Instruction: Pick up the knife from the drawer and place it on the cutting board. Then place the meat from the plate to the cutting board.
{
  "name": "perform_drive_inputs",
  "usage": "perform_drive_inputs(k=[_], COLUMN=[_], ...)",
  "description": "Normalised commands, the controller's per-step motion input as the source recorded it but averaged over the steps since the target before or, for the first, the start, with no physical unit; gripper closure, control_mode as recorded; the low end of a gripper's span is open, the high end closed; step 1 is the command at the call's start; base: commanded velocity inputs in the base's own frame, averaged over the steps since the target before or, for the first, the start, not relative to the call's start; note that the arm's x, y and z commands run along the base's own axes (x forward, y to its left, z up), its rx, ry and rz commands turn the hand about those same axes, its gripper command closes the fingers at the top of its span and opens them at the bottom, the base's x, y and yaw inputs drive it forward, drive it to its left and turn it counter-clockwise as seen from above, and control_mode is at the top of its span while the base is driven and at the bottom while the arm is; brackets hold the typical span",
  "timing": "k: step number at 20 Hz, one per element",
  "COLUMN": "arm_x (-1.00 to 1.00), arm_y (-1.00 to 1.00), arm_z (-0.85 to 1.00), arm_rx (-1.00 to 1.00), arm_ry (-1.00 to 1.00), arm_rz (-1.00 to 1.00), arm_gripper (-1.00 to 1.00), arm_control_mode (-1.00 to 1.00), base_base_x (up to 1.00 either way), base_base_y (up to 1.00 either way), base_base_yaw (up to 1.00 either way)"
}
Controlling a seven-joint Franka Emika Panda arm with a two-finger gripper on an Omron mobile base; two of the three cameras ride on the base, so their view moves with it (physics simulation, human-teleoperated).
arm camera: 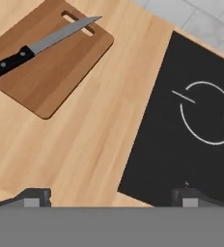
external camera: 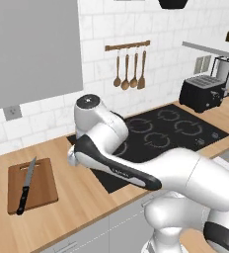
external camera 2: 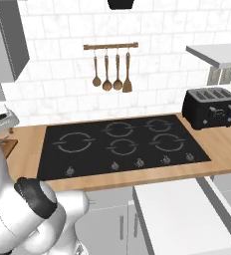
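The knife (external camera: 25, 188) (arm camera: 41, 43), black handle and grey blade, lies lengthwise on the brown cutting board (external camera: 42, 190) (arm camera: 51, 82) at the counter's left end, its tip over the slot handle. My gripper (arm camera: 111, 198) hovers above bare wooden counter between the board and the cooktop's left edge. It is open, and nothing sits between its fingertips (arm camera: 34, 197). The meat and the plate are out of view. Grey cabinet fronts (external camera: 94, 234) run under the counter; I cannot tell which one is the drawer.
A black cooktop (external camera: 171, 128) (external camera 2: 122, 144) (arm camera: 191, 144) takes up the middle of the counter. A black toaster (external camera: 203, 93) (external camera 2: 209, 107) stands at the right. Wooden utensils (external camera: 130, 69) (external camera 2: 111, 69) hang on the tiled wall. A white flat panel (external camera 2: 187, 214) juts out below the counter's front.
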Motion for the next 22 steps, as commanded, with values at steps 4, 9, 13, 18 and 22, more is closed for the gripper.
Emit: perform_drive_inputs(k=[4, 9, 13, 18, 22], arm_x=[0.4, 0.24, 0.0, 0.0, 0.0], arm_y=[-0.99, -0.57, -0.01, 0.0, 0.0], arm_z=[0.06, 0.01, -0.01, 0.0, 0.0], arm_rx=[0.01, -0.02, 0.04, 0.0, 0.0], arm_ry=[0.02, 0.07, 0.08, 0.0, 0.0], arm_rz=[0.24, 0.09, -0.03, 0.0, 0.0], arm_gripper=[-1.0, -1.0, -1.0, -1.0, -1.0], arm_control_mode=[-1.0, -1.0, 1.0, 1.0, 1.0], base_base_x=[0.0, 0.0, 0.0, -0.35, -0.98], base_base_y=[0.0, 0.0, 0.0, 0.02, 0.02], base_base_yaw=[0.0, 0.0, 0.0, -0.07, -0.19])
